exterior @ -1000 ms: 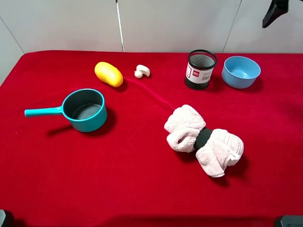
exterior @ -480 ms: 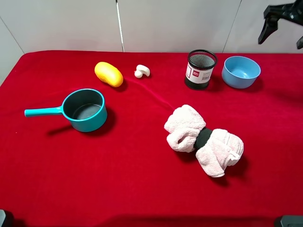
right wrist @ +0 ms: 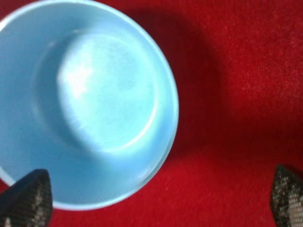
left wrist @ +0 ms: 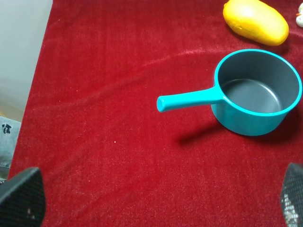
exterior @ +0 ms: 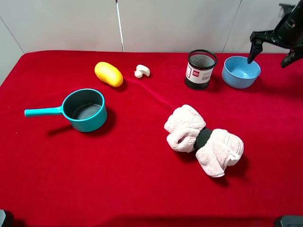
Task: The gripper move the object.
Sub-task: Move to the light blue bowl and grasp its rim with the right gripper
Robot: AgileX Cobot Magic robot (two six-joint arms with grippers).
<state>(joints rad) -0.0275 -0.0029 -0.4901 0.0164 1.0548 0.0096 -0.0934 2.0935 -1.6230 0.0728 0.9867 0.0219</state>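
Note:
The light-blue bowl [exterior: 241, 71] stands upright and empty at the back right of the red table, right of a black mesh cup. It fills much of the right wrist view [right wrist: 85, 101]. My right gripper [exterior: 269, 56] hangs open just above the bowl's right rim, one fingertip [exterior: 250, 58] over the bowl and the other beyond its right side. In the right wrist view its fingertips [right wrist: 26, 198] show at both lower corners, spread wide, with the gripper [right wrist: 156, 201] holding nothing. My left gripper [left wrist: 156, 201] is open and empty, held back and high, away from the teal saucepan.
A teal saucepan [exterior: 85, 109] with a long handle sits at the left. A yellow fruit [exterior: 108, 74] and a white mushroom [exterior: 142, 71] lie at the back. A black mesh cup [exterior: 200, 69] stands close left of the bowl. A rolled pink towel [exterior: 204, 139] lies front of centre.
My right gripper has come down from the top right corner and moved left, now just above the bowl's right rim. Nothing else has moved.

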